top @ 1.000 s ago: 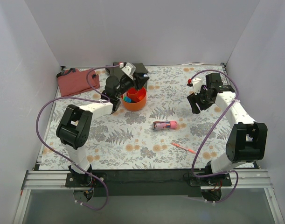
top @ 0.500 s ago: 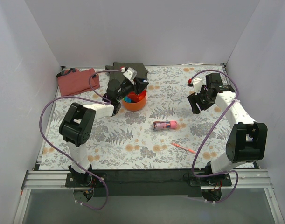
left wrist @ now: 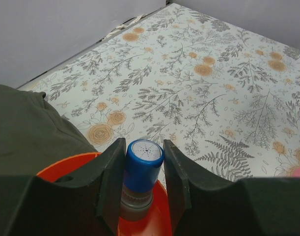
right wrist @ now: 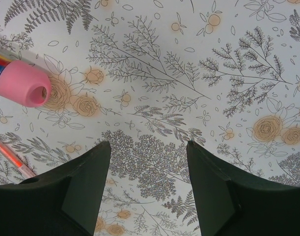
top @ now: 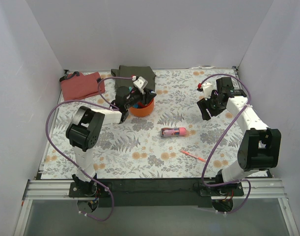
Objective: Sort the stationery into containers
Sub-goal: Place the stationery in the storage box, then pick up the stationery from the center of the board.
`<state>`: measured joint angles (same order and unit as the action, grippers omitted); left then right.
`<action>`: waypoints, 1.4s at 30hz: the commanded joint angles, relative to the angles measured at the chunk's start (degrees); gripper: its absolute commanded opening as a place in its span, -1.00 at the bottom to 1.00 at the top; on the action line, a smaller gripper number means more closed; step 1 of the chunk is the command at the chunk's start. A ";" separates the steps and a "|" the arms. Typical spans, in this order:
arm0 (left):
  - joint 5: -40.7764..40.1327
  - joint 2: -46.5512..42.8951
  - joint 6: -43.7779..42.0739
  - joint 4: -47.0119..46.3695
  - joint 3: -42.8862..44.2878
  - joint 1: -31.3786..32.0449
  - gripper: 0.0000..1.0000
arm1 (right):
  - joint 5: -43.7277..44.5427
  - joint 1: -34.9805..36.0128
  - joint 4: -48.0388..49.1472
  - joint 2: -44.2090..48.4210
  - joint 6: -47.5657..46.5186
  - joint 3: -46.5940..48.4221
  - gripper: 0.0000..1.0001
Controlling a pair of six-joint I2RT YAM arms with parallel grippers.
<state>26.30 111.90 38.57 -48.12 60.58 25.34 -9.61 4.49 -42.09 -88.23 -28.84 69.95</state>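
Observation:
My left gripper (top: 139, 97) is low over the round orange bowl (top: 147, 109) at the back middle. In the left wrist view, my left gripper (left wrist: 144, 143) is shut on a short blue-grey cylinder (left wrist: 141, 171) with a blue cap, held upright over the bowl's inside (left wrist: 65, 166). My right gripper (top: 207, 109) hangs open and empty above the mat at the right; in the right wrist view (right wrist: 149, 143) only mat lies between its fingers. A fat pink tube (top: 173, 132) (right wrist: 23, 82) and a thin orange-red pen (top: 193, 156) (right wrist: 10, 157) lie on the mat.
A folded olive-green cloth (top: 135, 73) (left wrist: 27, 128) lies right behind the bowl. A folded red cloth (top: 81, 84) lies at the back left. White walls close in the floral mat on three sides. Purple cables loop off both arms.
My left gripper has come down and forward over the orange bowl, and its elbow has swung right. The right arm, the pink tube and the pen have not moved.

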 commanded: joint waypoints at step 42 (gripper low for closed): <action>3.58 8.65 -28.64 102.67 57.15 21.32 0.53 | -24.32 -12.21 -2.48 22.13 3.96 -2.89 0.46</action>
<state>32.53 112.12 11.73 35.64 105.67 45.08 -28.95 -2.44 -46.83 -66.94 -32.40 67.37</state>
